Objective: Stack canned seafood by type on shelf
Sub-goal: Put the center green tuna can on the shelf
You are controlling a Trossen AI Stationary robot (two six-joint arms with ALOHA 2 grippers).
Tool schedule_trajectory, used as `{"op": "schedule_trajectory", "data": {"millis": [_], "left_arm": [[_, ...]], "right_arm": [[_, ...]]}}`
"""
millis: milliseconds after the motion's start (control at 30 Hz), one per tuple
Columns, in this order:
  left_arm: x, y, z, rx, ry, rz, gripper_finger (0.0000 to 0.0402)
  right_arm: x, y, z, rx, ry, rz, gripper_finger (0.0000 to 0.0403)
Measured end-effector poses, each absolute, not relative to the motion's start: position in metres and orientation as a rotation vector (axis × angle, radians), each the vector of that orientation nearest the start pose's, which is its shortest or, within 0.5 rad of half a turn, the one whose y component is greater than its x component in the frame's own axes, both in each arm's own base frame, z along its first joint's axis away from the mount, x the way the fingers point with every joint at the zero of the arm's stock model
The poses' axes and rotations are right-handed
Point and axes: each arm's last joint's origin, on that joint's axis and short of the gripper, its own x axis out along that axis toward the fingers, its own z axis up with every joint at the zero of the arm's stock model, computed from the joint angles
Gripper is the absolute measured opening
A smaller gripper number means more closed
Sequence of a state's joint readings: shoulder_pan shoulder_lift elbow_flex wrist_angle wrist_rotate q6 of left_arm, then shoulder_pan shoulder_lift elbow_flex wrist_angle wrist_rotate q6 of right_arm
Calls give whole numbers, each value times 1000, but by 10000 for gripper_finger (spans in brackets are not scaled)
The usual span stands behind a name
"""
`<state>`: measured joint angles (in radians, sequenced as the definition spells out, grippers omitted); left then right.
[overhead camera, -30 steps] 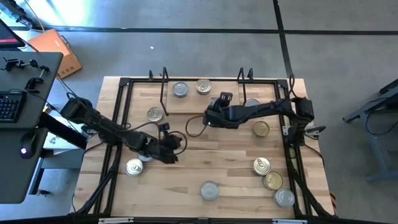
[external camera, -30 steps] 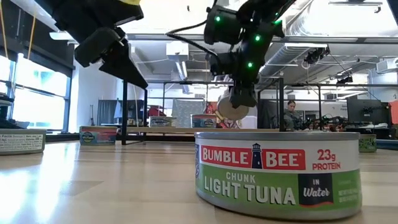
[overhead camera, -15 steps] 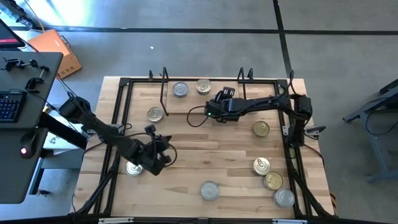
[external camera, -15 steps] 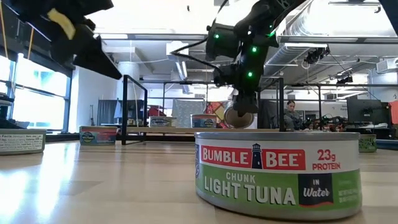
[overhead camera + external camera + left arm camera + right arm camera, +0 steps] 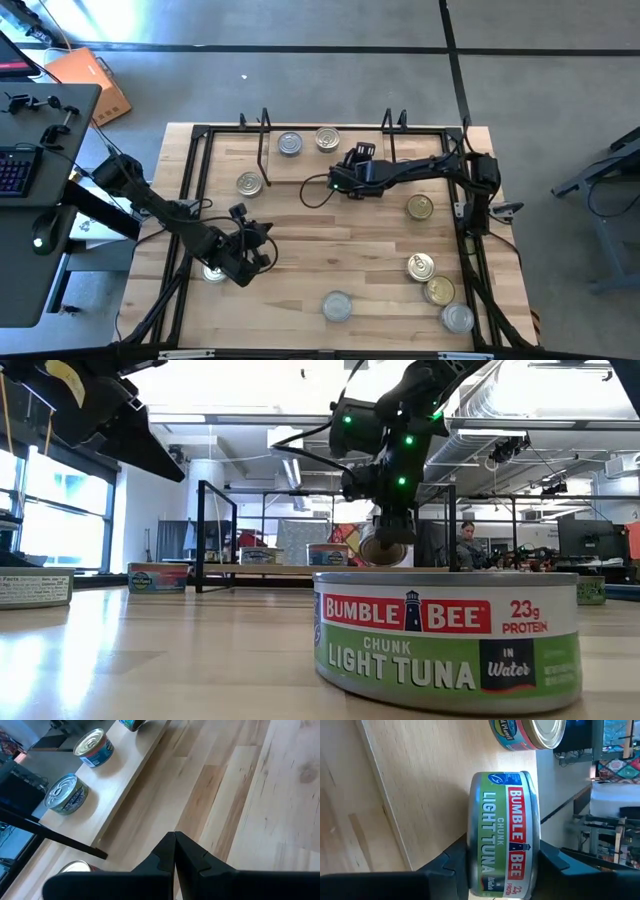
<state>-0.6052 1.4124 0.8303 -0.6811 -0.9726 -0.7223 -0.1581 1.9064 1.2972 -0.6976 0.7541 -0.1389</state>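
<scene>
**Tin held above shelf, right side**

Right tool [image 5: 352, 172] is gripping a tuna tin [image 5: 504, 835] by its flat faces, axis tilted, just above the shelf [image 5: 375, 170] beside two shelved tins [image 5: 307, 141]. Left tool [image 5: 242, 262], closed and empty, is waiting over the worktop [image 5: 340, 240].

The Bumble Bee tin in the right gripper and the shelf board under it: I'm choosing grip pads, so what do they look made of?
The Bumble Bee tuna tin, held in the right gripper: seemingly metal, with shiny silver rims and a glossy green-and-red printed label band. The shelf board: pale wood, matte, with faint straight grain; solid wood or veneer cannot be told.
</scene>
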Motion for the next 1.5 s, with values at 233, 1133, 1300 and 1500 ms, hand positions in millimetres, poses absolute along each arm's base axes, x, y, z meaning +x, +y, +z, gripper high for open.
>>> {"op": "schedule_trajectory", "data": {"millis": [233, 1133, 1300, 1500], "left_arm": [[212, -118, 199, 231, 700, 591, 0], [212, -118, 199, 242, 705, 587, 0], [213, -117, 199, 241, 705, 589, 0], [213, -117, 199, 241, 705, 589, 0]], "right_arm": [[357, -80, 175, -473, 1356, -633, 161], [345, -123, 175, -410, 1411, -638, 195], [342, -132, 175, -409, 1425, -661, 195], [339, -138, 174, -388, 1434, -664, 215]]}}
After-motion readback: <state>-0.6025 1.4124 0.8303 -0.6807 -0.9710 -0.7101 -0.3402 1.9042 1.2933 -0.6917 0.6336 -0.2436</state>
